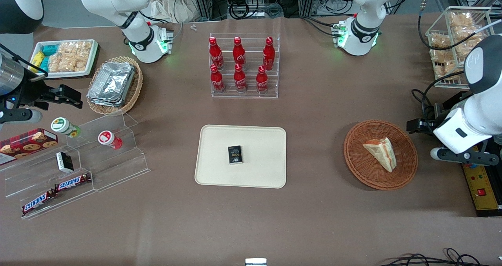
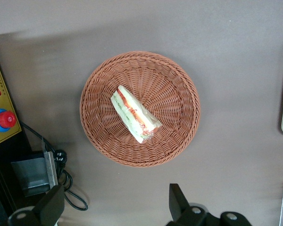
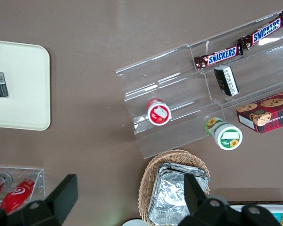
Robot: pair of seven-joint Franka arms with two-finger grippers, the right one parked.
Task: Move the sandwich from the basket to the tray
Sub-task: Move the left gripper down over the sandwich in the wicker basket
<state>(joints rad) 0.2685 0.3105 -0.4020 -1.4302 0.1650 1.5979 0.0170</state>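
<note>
The gripper (image 2: 115,209) hangs wide open above the basket (image 1: 355,156), nothing overhead blocking the sandwich (image 1: 380,153). Bare surface (image 1: 313,140) separates basket from tray (image 1: 219,172); a small dark box (image 1: 235,155) sits mid-tray, leaving room from 12 through 6 o'clock around it.

I see a robot lab set up like a small snack shop. My robot arms stand bolted on a big brown table (image 1: 321,113), with black cables and metal frames at the table's edge farthest from the front camera. Red soda bottles (image 1: 239,64) stand in rows on a clear rack. Chocolate bars (image 1: 72,182) and a cookie box (image 1: 27,142) lie on clear plastic steps. A yellow box with a red stop button (image 2: 6,119) lies by the working arm's end. My gripper (image 2: 114,207) hangs above the table near the basket (image 2: 179,136).
</note>
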